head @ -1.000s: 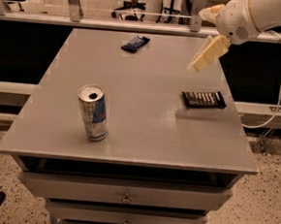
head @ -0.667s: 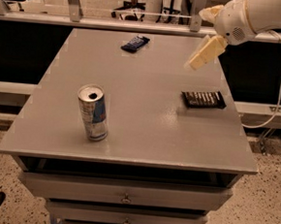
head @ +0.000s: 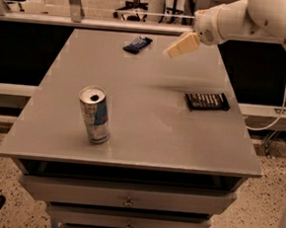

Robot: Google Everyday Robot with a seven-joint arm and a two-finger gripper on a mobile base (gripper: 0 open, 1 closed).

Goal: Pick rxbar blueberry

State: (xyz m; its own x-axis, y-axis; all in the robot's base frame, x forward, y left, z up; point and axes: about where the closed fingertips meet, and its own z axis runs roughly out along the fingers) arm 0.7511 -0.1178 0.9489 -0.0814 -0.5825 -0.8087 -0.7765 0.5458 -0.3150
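The gripper (head: 182,45) hangs over the far right of the table (head: 147,121), open or closed I can't tell, and the blue bar (head: 137,44) lies close to its left by the far edge, long axis slanting near-left to far-right

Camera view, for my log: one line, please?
target: flat dark-blue-wrapped rxbar blueberry, far on grey table | gripper: raised right of it | grasp: not yet
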